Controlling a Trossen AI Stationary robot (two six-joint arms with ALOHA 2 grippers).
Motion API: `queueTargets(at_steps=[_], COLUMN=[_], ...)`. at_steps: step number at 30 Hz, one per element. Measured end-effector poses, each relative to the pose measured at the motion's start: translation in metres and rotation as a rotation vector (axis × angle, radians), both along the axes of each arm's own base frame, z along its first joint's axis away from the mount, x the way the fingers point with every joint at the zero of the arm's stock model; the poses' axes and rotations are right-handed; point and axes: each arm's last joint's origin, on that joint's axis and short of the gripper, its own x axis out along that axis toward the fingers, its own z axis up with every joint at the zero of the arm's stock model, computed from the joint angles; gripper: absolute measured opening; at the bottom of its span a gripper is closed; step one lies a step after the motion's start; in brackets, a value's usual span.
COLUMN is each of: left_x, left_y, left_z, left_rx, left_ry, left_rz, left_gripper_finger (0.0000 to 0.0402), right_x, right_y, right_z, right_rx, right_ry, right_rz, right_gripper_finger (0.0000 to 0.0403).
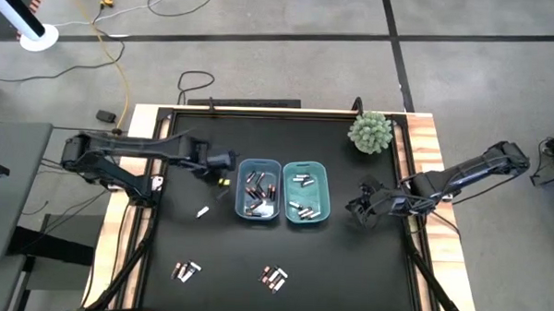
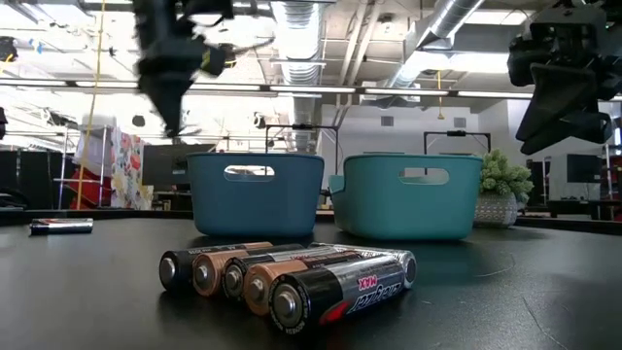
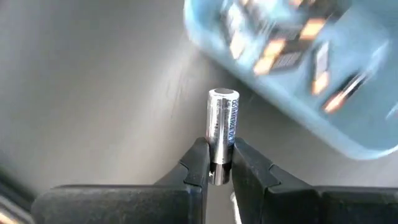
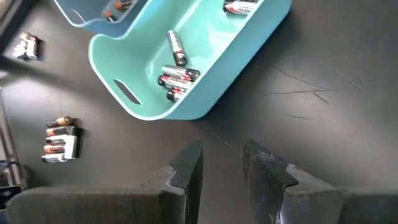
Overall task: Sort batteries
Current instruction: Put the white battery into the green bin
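My left gripper (image 3: 219,171) is shut on a silvery battery (image 3: 222,124), just left of the blue bin (image 1: 242,187) and above the table. In the low view it (image 2: 173,122) is blurred, high above the bin's left side. The blue bin and the teal bin (image 1: 326,189) each hold several batteries. A lone pale battery (image 1: 202,211) lies on the mat left of the blue bin. Two groups of batteries (image 1: 187,271) (image 1: 273,278) lie near the front edge. My right gripper (image 4: 221,162) hovers open right of the teal bin (image 4: 205,56), with nothing between its fingers. My left gripper pinches one end of the silvery battery (image 3: 217,163) between its two fingertips (image 3: 198,165). The battery stands out past the fingertips, in line with them. It is lifted clear of the dark mat.
A small green plant (image 1: 370,131) stands at the table's far right. Bare dark mat lies between the bins and the front battery groups. In the low view a row of batteries (image 2: 292,277) lies close to the camera, with a single battery (image 2: 60,226) at the left.
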Motion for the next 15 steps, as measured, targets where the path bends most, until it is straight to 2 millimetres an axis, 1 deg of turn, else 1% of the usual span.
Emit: queueTargets(at_steps=[3,6,11,15], left_x=[0.029,0.067,0.137,0.185], left_y=[0.004,0.008,0.015,0.019], left_z=[0.022,0.032,0.036,0.028], left_rx=[0.031,0.052,0.077,0.085], left_ry=[-0.03,-0.031,-0.054,-0.084], left_rz=[-0.043,-0.11,-0.228,-0.296], left_gripper_finger=[0.0039,0.0039,0.0039,0.0039], right_x=[0.003,0.007,0.012,0.013], right_y=[0.001,0.003,0.004,0.005], right_z=[-0.002,-0.005,-0.01,-0.012], right_rx=[-0.018,-0.044,-0.063,-0.069], right_ry=[0.009,0.021,0.044,0.062], right_rz=[0.017,0.043,0.056,0.058], right_gripper_finger=[0.0127,0.0127,0.0127,0.0127])
